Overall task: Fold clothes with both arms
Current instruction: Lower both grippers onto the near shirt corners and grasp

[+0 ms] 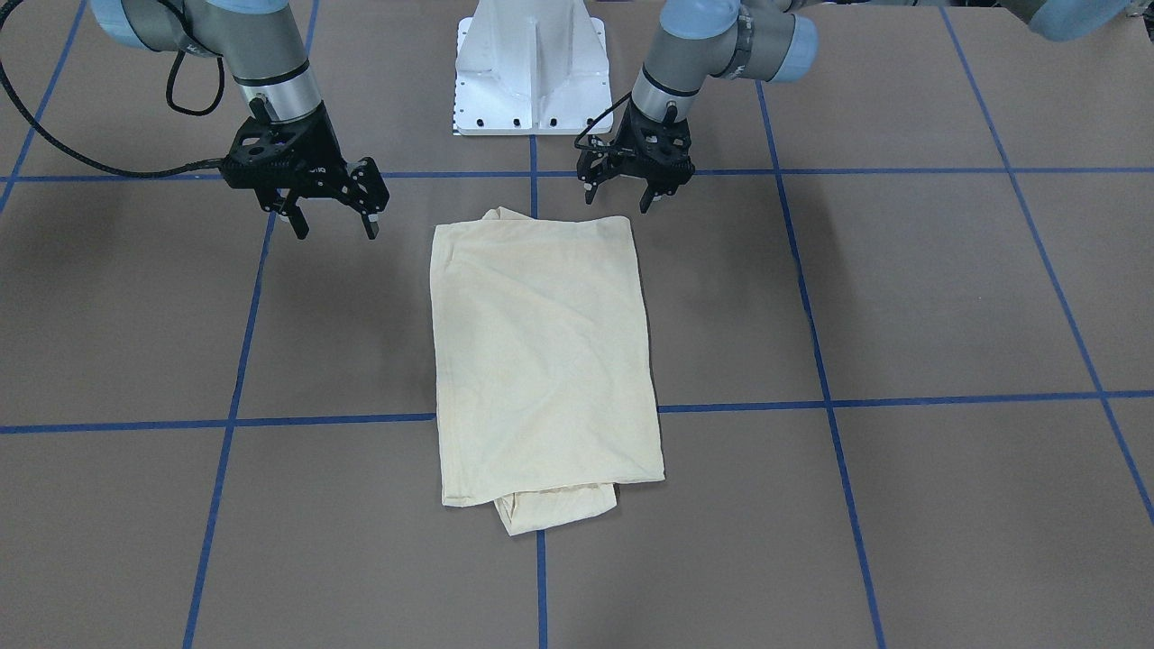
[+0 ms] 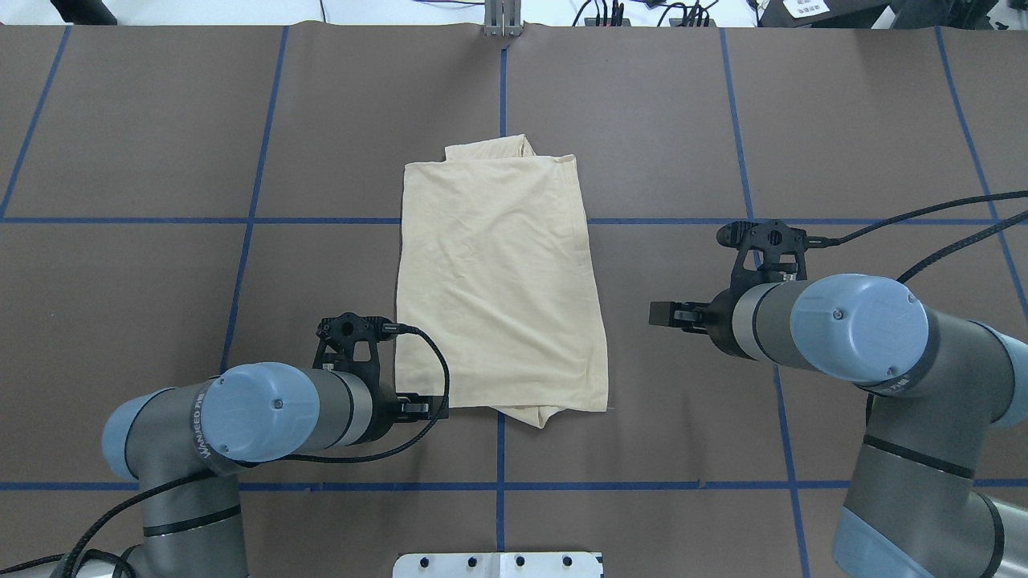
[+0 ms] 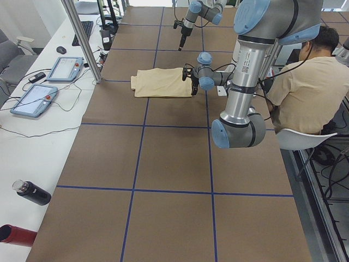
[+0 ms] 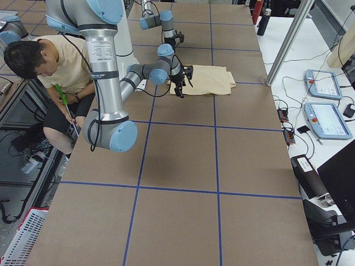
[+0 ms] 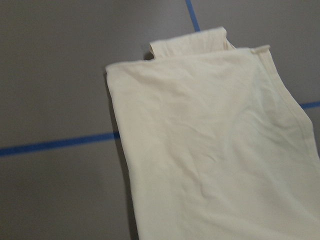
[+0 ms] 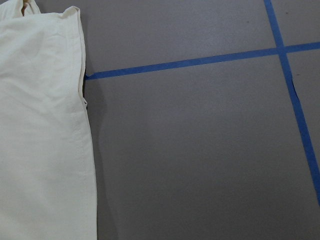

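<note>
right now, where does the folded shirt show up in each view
Front-facing: shirt in the centre.
Overhead: shirt in the centre.
Exterior left: shirt upper middle, small.
Exterior right: shirt upper middle, small.
Left wrist: shirt fills the right and lower part.
Right wrist: shirt along the left edge.
Shared landmark: the blue tape line that runs crosswise under the shirt's far end.

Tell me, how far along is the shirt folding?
Done: the shirt lies folded into a long rectangle, no sleeves sticking out sideways. In hand: nothing; the left arm and right arm hover beside it, jaws open and empty. Left: probably a crosswise fold, since it is still long.
</note>
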### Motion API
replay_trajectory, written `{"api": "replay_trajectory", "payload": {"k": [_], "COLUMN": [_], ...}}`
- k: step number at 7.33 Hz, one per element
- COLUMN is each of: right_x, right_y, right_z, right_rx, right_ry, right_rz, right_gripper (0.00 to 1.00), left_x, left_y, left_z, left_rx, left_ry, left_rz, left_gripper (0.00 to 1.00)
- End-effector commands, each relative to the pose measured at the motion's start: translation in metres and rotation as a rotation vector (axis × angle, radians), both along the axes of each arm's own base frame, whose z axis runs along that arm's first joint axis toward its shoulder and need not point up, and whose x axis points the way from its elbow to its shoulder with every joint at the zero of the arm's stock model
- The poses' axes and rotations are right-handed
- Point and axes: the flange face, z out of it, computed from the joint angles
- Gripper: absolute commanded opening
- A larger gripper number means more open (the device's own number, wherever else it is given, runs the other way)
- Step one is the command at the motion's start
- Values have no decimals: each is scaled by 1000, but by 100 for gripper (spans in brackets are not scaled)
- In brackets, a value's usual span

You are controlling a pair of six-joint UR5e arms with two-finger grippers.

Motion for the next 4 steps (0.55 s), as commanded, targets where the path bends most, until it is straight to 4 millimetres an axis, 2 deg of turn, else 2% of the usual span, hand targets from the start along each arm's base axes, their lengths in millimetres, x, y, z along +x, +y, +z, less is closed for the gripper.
{"api": "replay_trajectory", "payload": {"k": [1, 4], "right_x": [-1, -3], "right_y": [0, 1], "right_z": [0, 1], "right_rx": [1, 4], "right_ry": [0, 3], "right_rz": [0, 1], "right_gripper": [100, 100], "left_x": [7, 2], "left_y": [-2, -15], "left_z": [8, 8], "left_rx": [-3, -2], "left_ry": [-19, -16], "left_rz": [0, -23], "left_gripper": [80, 65]}}
